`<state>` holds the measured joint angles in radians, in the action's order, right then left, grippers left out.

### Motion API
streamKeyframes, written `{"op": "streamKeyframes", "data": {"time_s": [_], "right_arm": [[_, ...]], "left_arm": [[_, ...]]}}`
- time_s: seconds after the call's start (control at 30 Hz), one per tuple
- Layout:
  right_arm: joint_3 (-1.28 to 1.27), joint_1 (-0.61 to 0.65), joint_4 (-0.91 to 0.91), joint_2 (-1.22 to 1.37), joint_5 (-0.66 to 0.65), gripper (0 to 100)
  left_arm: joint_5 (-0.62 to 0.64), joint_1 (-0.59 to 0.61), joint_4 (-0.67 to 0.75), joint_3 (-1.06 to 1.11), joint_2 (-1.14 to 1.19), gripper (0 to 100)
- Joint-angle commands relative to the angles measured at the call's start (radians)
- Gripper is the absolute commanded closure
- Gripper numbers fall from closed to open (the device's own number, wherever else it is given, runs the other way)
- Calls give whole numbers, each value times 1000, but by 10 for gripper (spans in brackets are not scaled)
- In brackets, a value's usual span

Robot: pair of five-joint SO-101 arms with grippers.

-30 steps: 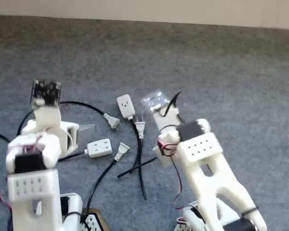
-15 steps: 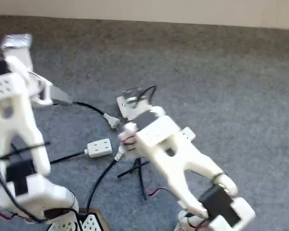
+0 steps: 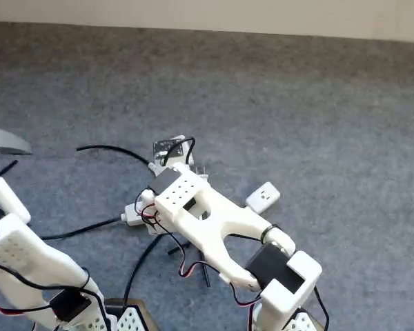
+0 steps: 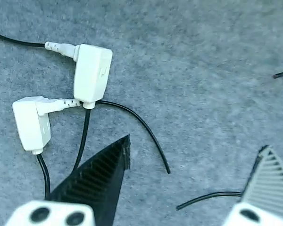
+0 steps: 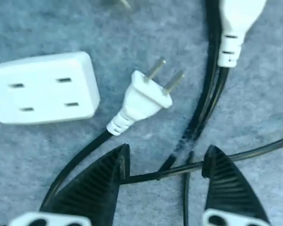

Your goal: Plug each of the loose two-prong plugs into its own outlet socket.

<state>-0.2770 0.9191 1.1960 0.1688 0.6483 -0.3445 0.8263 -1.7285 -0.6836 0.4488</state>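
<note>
High view, looking down on a grey carpeted table (image 3: 317, 103). The white right arm (image 3: 214, 221) stretches from the near edge toward the middle, above a tangle of cords. The white left arm (image 3: 21, 262) stands at the left edge. A white outlet cube (image 3: 263, 196) lies just right of the right arm.

Right wrist view: the right gripper (image 5: 167, 150) hangs with its black fingers apart, holding nothing. Left wrist view: the left gripper (image 4: 195, 143) is spread wide and empty above two white corded blocks (image 4: 92, 70) set apart, each with a white plug in its side.

Near the right gripper sits a white outlet block (image 5: 42, 87), sockets up. Just beside it, not touching, a white two-prong plug (image 5: 144, 96) lies flat, just beyond the fingertips. Black cords (image 5: 207, 94) cross beneath the fingers.

The plug looks light and rigid, with thin prongs that may bend. The moulded body behind the prongs seems the best hold. Its springy cord will likely tug and twist it. The light block may slide when pushed unless braced.

The far half and right side of the table offer open room. The crossing cords could snag a descending finger.
</note>
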Motion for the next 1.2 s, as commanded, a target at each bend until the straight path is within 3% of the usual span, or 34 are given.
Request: {"op": "streamKeyframes", "data": {"time_s": [0.0,0.33,0.57,0.7,0.97,1.03,1.17], "right_arm": [[42,5,-119,-53,11,746],[-170,-24,-476,-48,199,746],[-225,-39,-452,-50,195,778],[-216,-54,-297,-50,193,998],[-197,-176,-209,-51,192,993],[-157,-206,-168,-53,120,993],[91,-229,38,-53,-334,993]], "left_arm": [[-18,15,-3,-94,59,600],[-17,56,-5,-228,147,600],[-17,85,-5,-229,147,600],[-17,101,-5,-229,143,600],[-17,108,-11,-229,142,600],[-17,110,-11,-229,142,600],[-17,110,-11,-225,151,602]]}}
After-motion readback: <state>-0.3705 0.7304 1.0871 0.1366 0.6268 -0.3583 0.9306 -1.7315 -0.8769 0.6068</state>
